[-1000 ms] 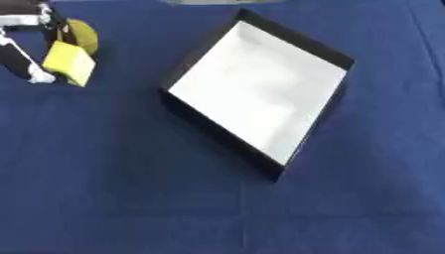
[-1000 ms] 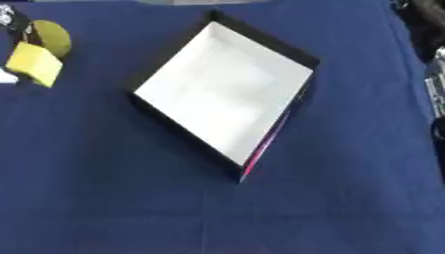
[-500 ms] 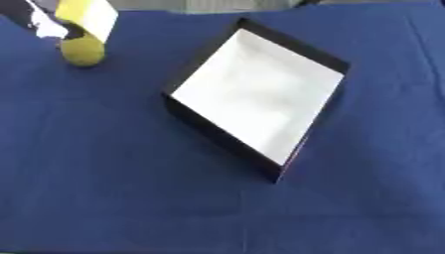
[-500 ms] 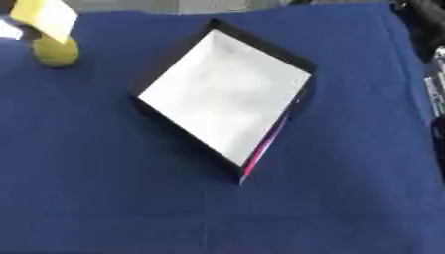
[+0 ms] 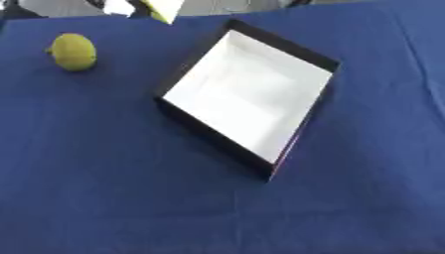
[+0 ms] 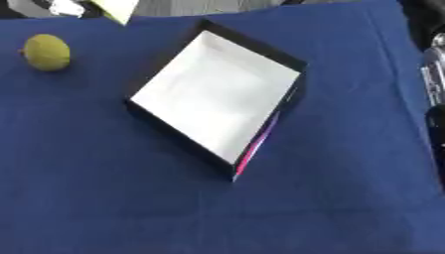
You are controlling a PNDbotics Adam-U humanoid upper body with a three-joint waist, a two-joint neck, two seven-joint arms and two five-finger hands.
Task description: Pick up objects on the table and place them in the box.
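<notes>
While tilted, yellow block [image 5: 165,7], pale-faced, raised

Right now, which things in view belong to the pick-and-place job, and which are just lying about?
Job things:
- box, open and empty
- yellow-green fruit, on the cloth left of the box
- pale yellow item, at the top edge, partly out of view

Just there:
- blue tablecloth
- robot arm parts at the right edge

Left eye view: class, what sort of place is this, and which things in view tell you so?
Probably a robot test or training bench, not a home. A table under a plain blue cloth carries only an empty black box with a white inside and a yellow-green fruit.
</notes>
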